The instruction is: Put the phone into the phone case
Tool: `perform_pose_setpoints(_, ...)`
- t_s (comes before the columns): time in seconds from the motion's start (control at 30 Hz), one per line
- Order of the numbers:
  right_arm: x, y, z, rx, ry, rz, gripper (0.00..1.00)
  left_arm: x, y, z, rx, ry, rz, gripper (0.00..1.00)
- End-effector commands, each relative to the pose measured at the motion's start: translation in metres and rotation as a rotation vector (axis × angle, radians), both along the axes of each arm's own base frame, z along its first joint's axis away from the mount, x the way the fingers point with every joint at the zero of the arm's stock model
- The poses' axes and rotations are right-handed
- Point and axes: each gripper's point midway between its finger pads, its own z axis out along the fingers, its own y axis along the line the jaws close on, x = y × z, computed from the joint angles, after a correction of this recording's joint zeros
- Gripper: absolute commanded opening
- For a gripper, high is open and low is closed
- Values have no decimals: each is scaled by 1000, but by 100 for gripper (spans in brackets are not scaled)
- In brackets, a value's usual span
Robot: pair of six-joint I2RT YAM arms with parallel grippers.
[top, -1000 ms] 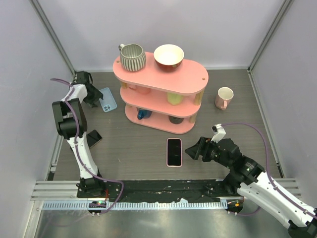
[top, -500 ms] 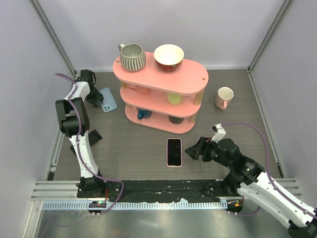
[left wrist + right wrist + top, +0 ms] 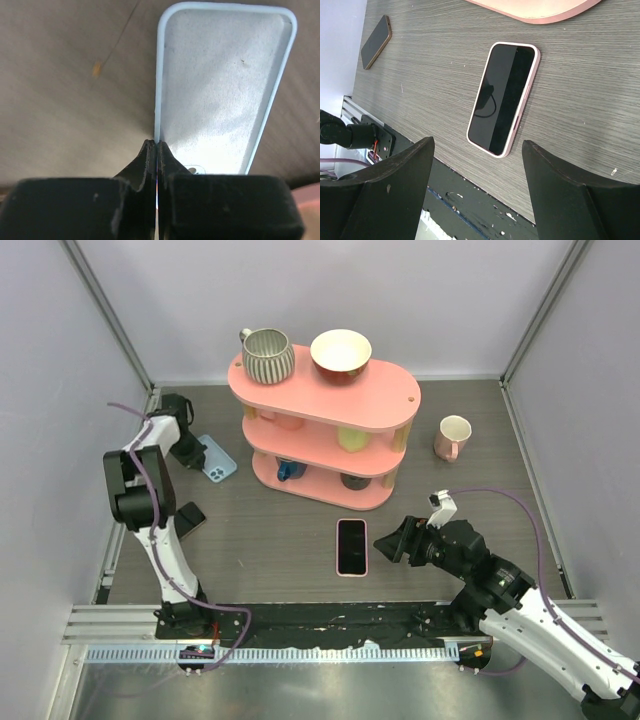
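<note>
1. Phone case (image 3: 216, 459), light blue, sits just left of the pink shelf (image 3: 392, 390), with its pale inner side facing the left wrist camera.
2. Left gripper (image 3: 190, 452) is at the case's far-left edge, fingers (image 3: 147, 155) pinched shut on the case's side wall.
3. Bare dark phone (image 3: 190, 518) lies flat on the table (image 3: 270, 540), front-left of the shelf, apart from the case.
4. Pink-cased phone (image 3: 351, 546) lies screen up just in front of the shelf.
5. Right gripper (image 3: 397, 540) is in front of the shelf, just right of the pink-cased phone, fingers spread wide, holding nothing.
6. Striped mug (image 3: 268, 354) and bowl (image 3: 341, 352) stand on the shelf top; cream mug (image 3: 453, 436) stands right of the shelf.
</note>
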Motion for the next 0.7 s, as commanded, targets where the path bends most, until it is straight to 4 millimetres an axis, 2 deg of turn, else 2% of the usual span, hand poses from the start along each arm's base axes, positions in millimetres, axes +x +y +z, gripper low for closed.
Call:
perform_pose_setpoints(0.0,3,1,11,26,-27,-8,77,-37,-11,38,-43,-48,92,0)
perform_pose_setpoints(0.03,3,1,12,27,-27,-9,77,-39,-14,43,-54,-71,96,0)
perform_pose_setpoints(0.07,3,1,13,31,-27,-10,77,-40,-15,63,-57,-132,110,0)
perform_pose_setpoints(0.13,3,2,18,48,-26,-16,77,-54,-19,65,-72,-136,119,0)
perform_pose_setpoints(0.17,3,3,20,58,-25,-20,77,-60,-20,79,-72,-171,126,0)
perform_pose_setpoints(0.23,6,6,29,109,-25,-36,77,-80,-26,73,-98,-164,171,0)
perform_pose_setpoints(0.27,6,7,27,127,-19,-44,77,-84,-29,86,-116,-220,182,0)
perform_pose_setpoints(0.3,7,10,30,157,-16,-45,77,-99,-35,72,-146,-193,209,0)
perform_pose_setpoints(0.33,10,16,40,221,-24,-52,77,-105,-40,71,-173,-201,216,0)
perform_pose_setpoints(0.37,11,21,38,246,-22,-44,77,-107,-48,74,-211,-227,211,0)
perform_pose_setpoints(0.4,9,28,41,273,-25,-6,77,-120,-53,71,-231,-237,216,0)
perform_pose_setpoints(0.43,14,35,46,295,-39,1,77,-124,-57,73,-260,-260,226,0)
perform_pose_setpoints(0.53,25,43,37,254,2,-16,76,-143,-66,74,-304,-317,247,0)
perform_pose_setpoints(0.57,27,48,45,266,-1,-11,75,-144,-75,78,-350,-343,231,0)
perform_pose_setpoints(0.6,29,52,48,270,0,-11,75,-152,-80,73,-377,-342,225,0)
perform_pose_setpoints(0.63,36,57,47,264,0,-32,74,-153,-86,83,-408,-391,224,0)
perform_pose_setpoints(0.67,35,66,57,284,-13,-13,74,-161,-95,80,-459,-384,216,0)
